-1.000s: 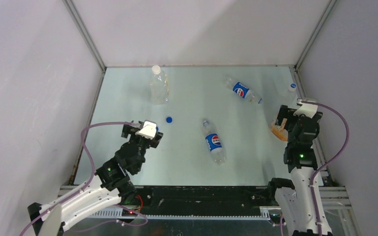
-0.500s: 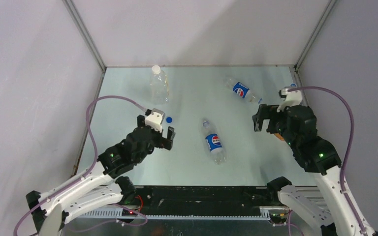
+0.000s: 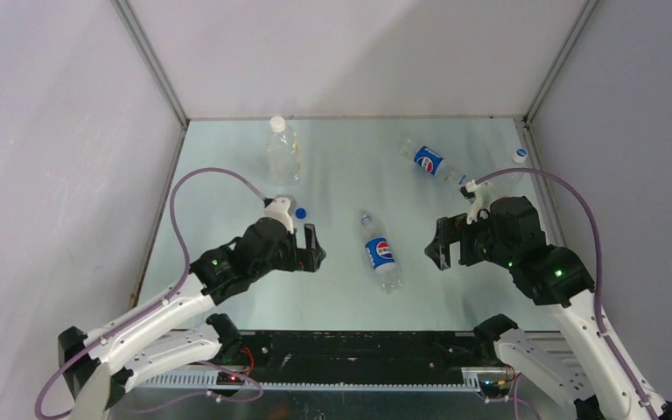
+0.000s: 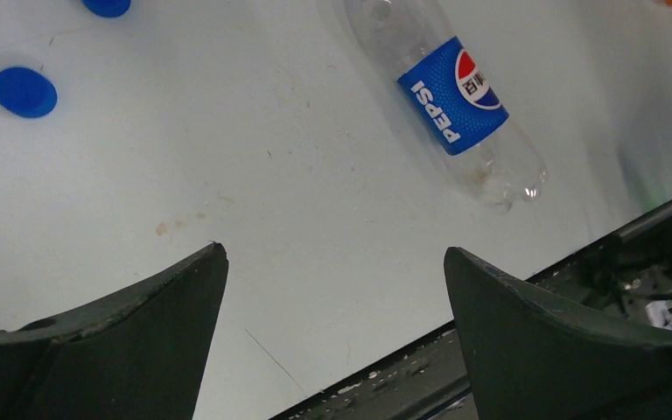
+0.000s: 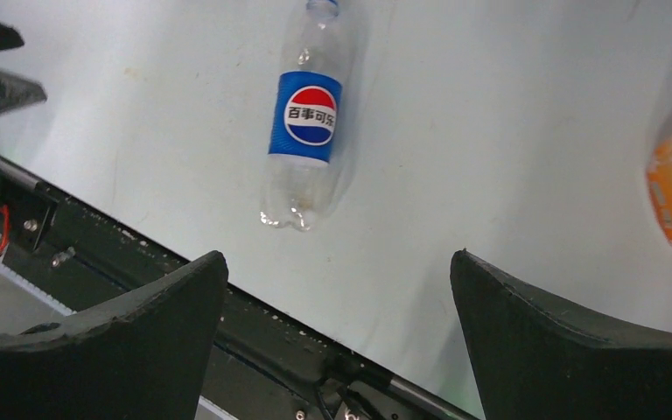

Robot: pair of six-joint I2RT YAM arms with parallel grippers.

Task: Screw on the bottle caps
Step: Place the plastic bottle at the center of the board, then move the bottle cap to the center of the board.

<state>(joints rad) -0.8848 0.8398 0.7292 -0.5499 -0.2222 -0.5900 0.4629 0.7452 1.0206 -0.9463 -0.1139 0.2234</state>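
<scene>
Barely started, I'd say. Left gripper (image 4: 332,262) and right gripper (image 5: 337,267) hang open, empty. Blue bottle caps (image 4: 24,91) lie loose near left gripper, none screwed on by me yet. Pepsi bottle (image 3: 381,254) lies between the arms.

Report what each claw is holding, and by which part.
Nothing is held. The left claw and the right claw both stand open and empty; the clear plastic blue-labelled bottle lies untouched between them.
</scene>
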